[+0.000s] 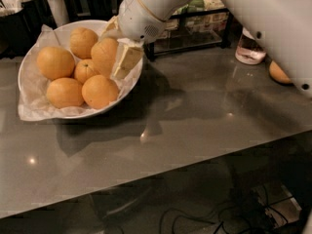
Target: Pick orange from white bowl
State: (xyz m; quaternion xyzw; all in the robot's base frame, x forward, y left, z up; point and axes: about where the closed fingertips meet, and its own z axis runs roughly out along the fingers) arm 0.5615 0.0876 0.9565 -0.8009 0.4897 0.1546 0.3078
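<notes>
We are logging the hand (116, 52) down inside the bowl (90, 21), at its right side, gripping the orange (103, 55). One cream finger (127, 60) is lying flat against the fruit's right flank and the other is showing only as a sliver behind its upper left, so we are judging the grip as made rather than seeing both contacts. The orange is sitting in the bowl's right half, touching the small orange (85, 71) on its left and just above the front neighbour (100, 91); whether it is resting on the pile or hanging clear we cannot tell. The arm (161, 4) is reaching in from the upper right, over the rim, probably because that side is offering a gap between fruit and bowl wall. Peel is looking smooth, matte, yellow-orange, round enough to roll. Flat pads are meeting curved skin, so an off-centre squeeze is risking a slip. The bowl is looking wide, shallow and white, lined with crumpled paper (29, 108) that is spilling over the front-left rim and likely cushioning the load. Six fruits are crowding it, touching one another. The desk (195, 116) is showing as a grey polished slab, throwing back lamp glints and the arm's shadow.
</notes>
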